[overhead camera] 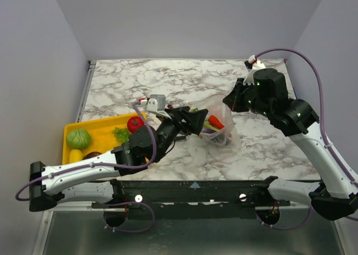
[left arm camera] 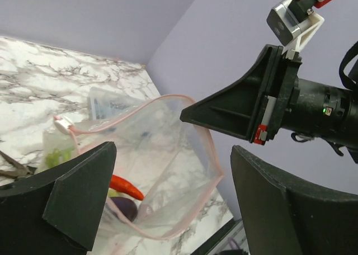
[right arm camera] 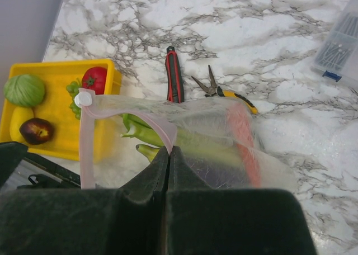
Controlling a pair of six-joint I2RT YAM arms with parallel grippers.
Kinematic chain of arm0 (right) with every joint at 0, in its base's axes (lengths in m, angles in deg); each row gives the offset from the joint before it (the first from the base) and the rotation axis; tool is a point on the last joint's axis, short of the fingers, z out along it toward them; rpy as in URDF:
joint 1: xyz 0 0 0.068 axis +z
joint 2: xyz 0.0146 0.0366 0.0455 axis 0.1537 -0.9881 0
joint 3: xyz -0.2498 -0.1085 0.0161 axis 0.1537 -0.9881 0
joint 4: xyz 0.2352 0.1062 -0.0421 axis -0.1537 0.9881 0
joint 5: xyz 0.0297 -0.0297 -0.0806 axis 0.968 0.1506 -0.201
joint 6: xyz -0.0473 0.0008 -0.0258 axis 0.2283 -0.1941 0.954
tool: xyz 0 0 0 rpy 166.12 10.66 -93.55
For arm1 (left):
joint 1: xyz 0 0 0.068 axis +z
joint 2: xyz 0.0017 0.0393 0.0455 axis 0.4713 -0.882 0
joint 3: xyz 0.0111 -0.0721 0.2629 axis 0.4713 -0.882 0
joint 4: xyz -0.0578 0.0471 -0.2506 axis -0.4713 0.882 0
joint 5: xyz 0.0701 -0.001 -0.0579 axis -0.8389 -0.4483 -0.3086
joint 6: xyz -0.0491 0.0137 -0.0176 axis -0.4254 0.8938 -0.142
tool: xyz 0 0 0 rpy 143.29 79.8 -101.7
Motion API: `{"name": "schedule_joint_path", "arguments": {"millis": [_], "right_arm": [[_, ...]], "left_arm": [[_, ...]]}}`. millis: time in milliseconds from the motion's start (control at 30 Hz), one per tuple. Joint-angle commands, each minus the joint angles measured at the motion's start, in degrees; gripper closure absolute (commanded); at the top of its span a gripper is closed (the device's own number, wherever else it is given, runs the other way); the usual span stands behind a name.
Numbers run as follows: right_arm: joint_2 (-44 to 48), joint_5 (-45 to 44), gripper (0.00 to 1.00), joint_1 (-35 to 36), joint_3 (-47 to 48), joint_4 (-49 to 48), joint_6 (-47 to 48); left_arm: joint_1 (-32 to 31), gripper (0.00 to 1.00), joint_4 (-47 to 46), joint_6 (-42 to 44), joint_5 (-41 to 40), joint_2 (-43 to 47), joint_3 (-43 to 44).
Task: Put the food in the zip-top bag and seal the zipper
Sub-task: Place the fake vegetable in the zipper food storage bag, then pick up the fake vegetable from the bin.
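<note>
The clear zip-top bag [overhead camera: 219, 127] hangs above the table's middle, its mouth open toward the left. My right gripper [overhead camera: 230, 102] is shut on the pinkish zipper strip [right arm camera: 166, 133] at the rim and holds the mouth up. Inside the bag lie green celery [right arm camera: 159, 136], an orange carrot [left arm camera: 124, 187] and a purple piece [left arm camera: 126, 208]. My left gripper [overhead camera: 196, 121] is open and empty at the bag's mouth, with the rim [left arm camera: 215, 168] beyond its fingertips [left arm camera: 78, 193]. A red tomato [overhead camera: 135, 123], green grapes [overhead camera: 120, 133] and other toy foods lie in the yellow tray [overhead camera: 102, 126].
The tray also holds a round green food [right arm camera: 24, 90], a yellow fruit [right arm camera: 19, 118] and a dark red fruit [right arm camera: 36, 131]. A red utility knife [right arm camera: 174, 76] and yellow-handled pliers [right arm camera: 224, 91] lie behind the bag. A clear box [right arm camera: 341, 45] sits far right.
</note>
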Motion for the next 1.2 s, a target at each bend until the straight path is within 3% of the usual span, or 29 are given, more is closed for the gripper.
{"name": "schedule_joint_path", "arguments": {"millis": [0, 167, 467, 700, 967, 1067, 1167], "right_arm": [[1.2, -1.2, 0.99, -0.2, -0.6, -2.2, -0.3], [1.0, -1.2, 0.99, -0.2, -0.3, -2.0, 0.0], [0.7, -0.6, 0.99, -0.2, -0.9, -2.7, 0.0], [1.5, -0.1, 0.99, -0.2, -1.8, -3.4, 0.0], [1.2, 0.9, 0.99, -0.2, -0.9, -2.9, 1.2], [1.1, 0.6, 0.99, -0.2, -0.6, -2.6, 1.5], [1.2, 0.7, 0.99, -0.2, -0.5, -2.5, 1.7]], "left_arm": [[4.1, 0.15, 12.5, 4.2, 7.9, 7.1, -0.9], [14.4, 0.15, 23.9, 0.6, 16.7, 14.5, -3.6], [29.5, 0.11, 43.8, 4.0, 13.3, 24.2, -7.2], [46.2, 0.11, 54.8, 0.3, 19.9, 20.2, -7.9], [69.4, 0.11, 60.5, -11.1, 25.9, 14.4, -12.5], [75.8, 0.11, 61.2, -13.8, 25.1, 11.4, -13.5], [77.5, 0.1, 64.5, -16.8, 17.9, 8.0, -11.8]]}}
